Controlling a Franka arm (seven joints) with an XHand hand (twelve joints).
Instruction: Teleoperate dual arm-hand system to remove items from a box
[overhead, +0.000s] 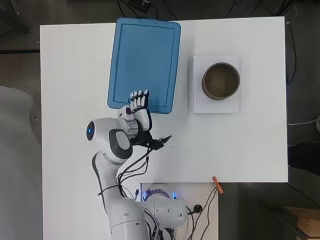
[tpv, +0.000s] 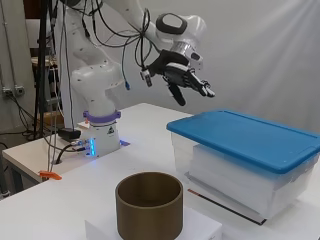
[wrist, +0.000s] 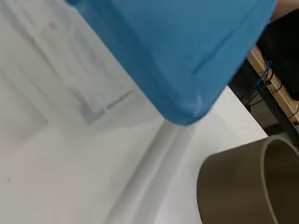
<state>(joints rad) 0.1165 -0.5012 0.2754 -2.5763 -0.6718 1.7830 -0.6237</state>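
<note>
hand (tpv: 187, 80): fingers straight, empty | blue lid (tpv: 245, 137): just below and ahead; likely stiff, slick plastic; hook its near edge | clear box (tpv: 235, 175): closed

Black and white robot hand (tpv: 186, 77) hovers w/ fingers spread, above near end of clear plastic box (tpv: 235, 172) w/ blue lid (tpv: 245, 137) on. Brown open cylinder (tpv: 149, 205) sits on flat white block (tpv: 200, 227) in foreground, white table (tpv: 150, 150).
</note>
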